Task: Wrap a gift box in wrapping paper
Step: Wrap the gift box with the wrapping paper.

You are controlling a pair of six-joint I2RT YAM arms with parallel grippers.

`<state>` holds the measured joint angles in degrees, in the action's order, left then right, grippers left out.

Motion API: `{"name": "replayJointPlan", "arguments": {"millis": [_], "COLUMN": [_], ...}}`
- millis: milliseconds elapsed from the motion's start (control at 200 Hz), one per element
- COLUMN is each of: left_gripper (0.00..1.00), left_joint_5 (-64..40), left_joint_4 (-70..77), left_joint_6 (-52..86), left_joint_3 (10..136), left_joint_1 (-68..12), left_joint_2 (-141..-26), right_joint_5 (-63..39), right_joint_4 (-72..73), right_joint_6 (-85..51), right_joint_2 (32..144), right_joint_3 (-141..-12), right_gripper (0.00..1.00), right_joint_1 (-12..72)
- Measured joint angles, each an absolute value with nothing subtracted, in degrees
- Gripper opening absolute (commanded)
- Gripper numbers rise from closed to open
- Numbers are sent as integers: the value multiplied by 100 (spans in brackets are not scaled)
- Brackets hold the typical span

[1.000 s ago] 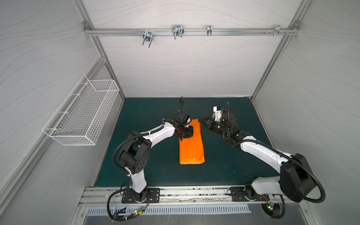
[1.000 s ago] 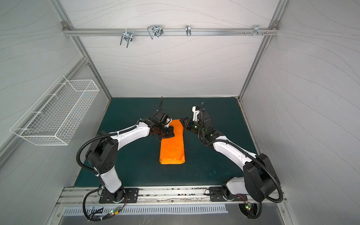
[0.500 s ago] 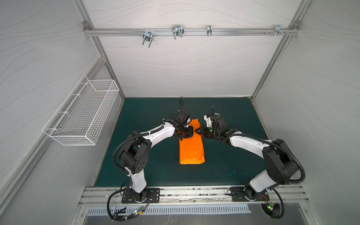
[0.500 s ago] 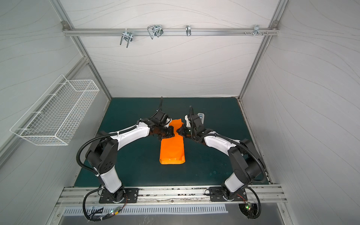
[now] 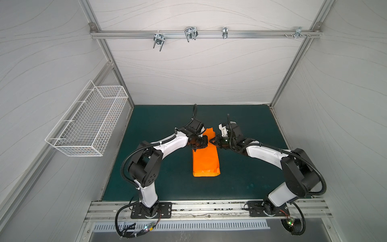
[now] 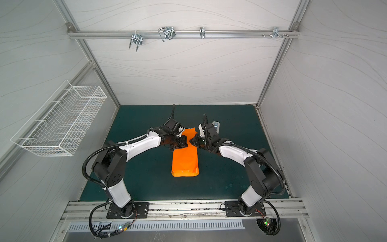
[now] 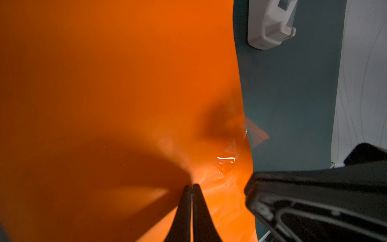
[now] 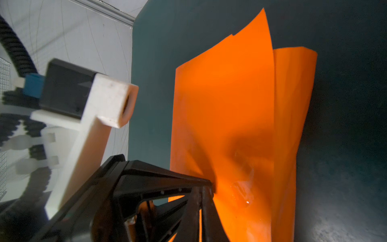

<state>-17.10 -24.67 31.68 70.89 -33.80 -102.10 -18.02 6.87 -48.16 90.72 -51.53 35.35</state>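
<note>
Item: wrapping paper (image 5: 206, 159). Orange sheet, folded over into a long flat sleeve. It lies mid-mat (image 5: 167, 117), with one end toward the near edge and the other toward the far edge. At the far end the layers gape apart; the near end lies flatter.

Item: gift box. I cannot see it in any view. I judge it sits inside the sleeve.

Item: left gripper (image 7: 191, 186). Fingers clenched tip to tip with nothing between them that I can make out. The tips press the paper's top face near the far end.

Item: right gripper (image 8: 209, 187). Fingers likewise closed, tips against the paper from the opposite side, just beside the left one in both top views.

Item: clear tape (image 7: 226, 161). A glossy strip on the paper close to both sets of tips, with one end reaching past the paper's edge.

Item: tape dispenser (image 6: 216, 125). It stands on the mat toward the far edge, right of the sleeve.

Step in hand, as I read it: sticking the long seam down with tape.

Next move, my estimate: rub the strip flat while one arm pins the overlap, then fold the open far end without letting the sleeve slide.
</note>
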Motion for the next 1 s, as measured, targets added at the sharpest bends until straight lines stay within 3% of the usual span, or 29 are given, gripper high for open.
{"name": "replayJointPlan", "arguments": {"millis": [1000], "left_gripper": [8], "left_joint_5": [-1708], "left_joint_4": [-2469], "left_joint_6": [3168], "left_joint_3": [7089], "left_joint_1": [-3380], "left_joint_2": [-10210], "right_joint_5": [-1741], "right_joint_4": [707], "right_joint_6": [-4856], "right_joint_2": [9225], "right_joint_3": [-4899], "right_gripper": [6], "right_joint_1": [3273]}}
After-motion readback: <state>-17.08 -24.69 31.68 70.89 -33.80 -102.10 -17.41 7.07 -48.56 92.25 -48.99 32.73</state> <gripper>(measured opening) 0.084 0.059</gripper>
